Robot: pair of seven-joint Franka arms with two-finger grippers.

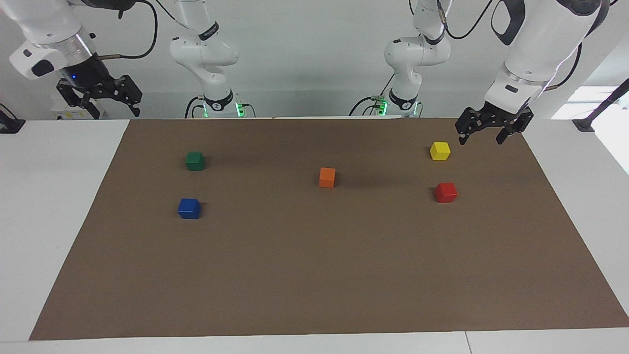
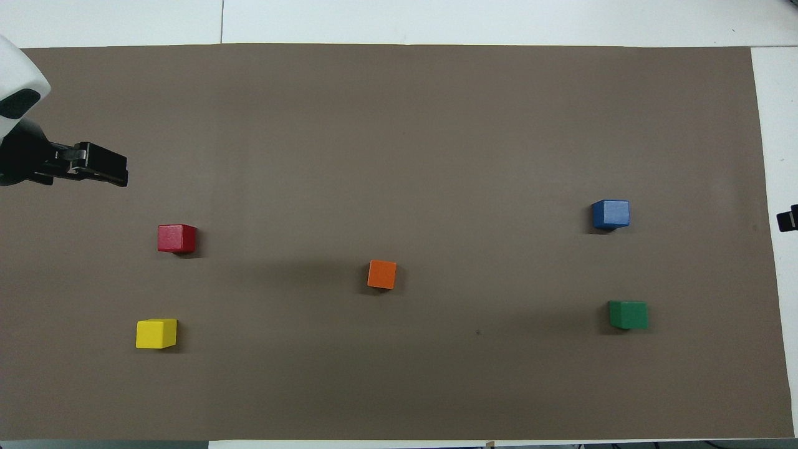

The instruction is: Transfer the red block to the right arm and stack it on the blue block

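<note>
The red block (image 1: 446, 192) is a small bright red cube sitting flat on the brown mat toward the left arm's end of the table. The blue block (image 1: 189, 208), a deep blue cube of equal size, rests flat well apart from it toward the right arm's (image 1: 54, 46) end.

— What sort of place is this?
— A robotics lab: two white arms (image 1: 206, 54) bolted at a white table's (image 1: 59, 196) edge, cables trailing, a brown mat (image 1: 314, 275) laid out with coloured test cubes (image 1: 327, 177).
</note>
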